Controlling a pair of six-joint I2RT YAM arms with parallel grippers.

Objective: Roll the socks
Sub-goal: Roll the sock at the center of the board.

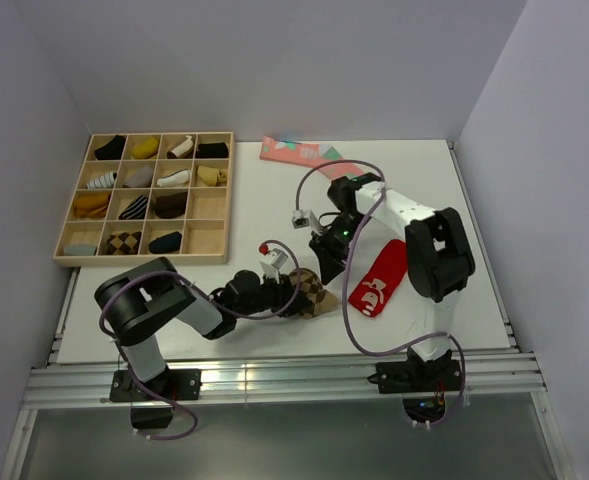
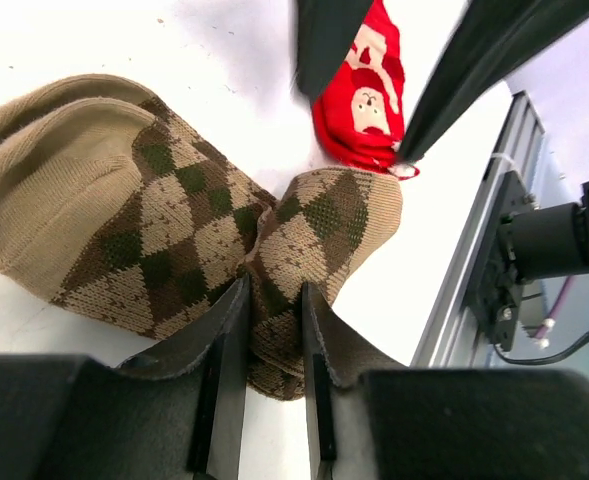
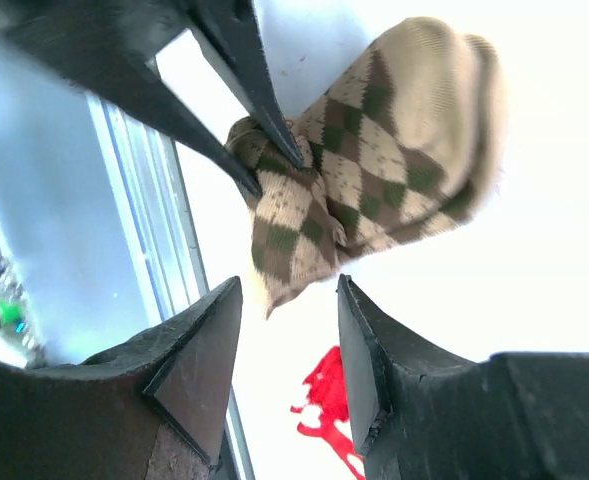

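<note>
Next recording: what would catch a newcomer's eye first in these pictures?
The brown-and-tan argyle sock lies folded at the near edge of the table, pinched by the left gripper. The right gripper hangs open close over it, a red sock lies to its right, and a wooden tray of rolled socks sits far left.

I'm looking at a white table [image 1: 444,180] with four things lying on it. A wooden tray [image 1: 144,258] of square compartments sits at the far left, and most of its cells hold a rolled sock. At the far edge, near the middle, lies a pink sock [image 1: 299,153] with teal patches. Right of centre a red sock [image 1: 379,280] with a white figure lies flat. Near it on the left, toward the near edge, is the argyle sock [image 1: 312,293] — bunched, partly folded on itself.
</note>
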